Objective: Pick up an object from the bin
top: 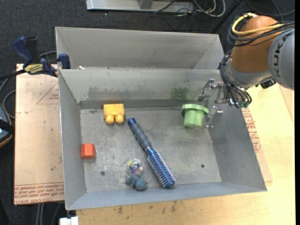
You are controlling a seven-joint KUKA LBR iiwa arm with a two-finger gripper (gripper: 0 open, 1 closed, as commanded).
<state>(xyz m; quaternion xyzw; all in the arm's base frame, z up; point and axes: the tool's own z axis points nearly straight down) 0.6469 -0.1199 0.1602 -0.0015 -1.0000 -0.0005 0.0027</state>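
Observation:
My gripper [208,106] hangs at the right side of the bin, near the back wall, with its two fingers apart and nothing between them. A light green round cup-like piece [193,116] lies on the bin floor just left of the fingers, close to the nearer fingertip [209,121]. I cannot tell whether that fingertip touches it. A blue brush [151,153] with a bristled head lies slantwise in the middle of the floor, well to the left and nearer the front.
A yellow block with two round knobs [114,113] sits at the back left. A red cube [87,150] lies at the left wall. A shiny small ball [134,166] and a blue-grey lump [137,183] lie at the front beside the brush head.

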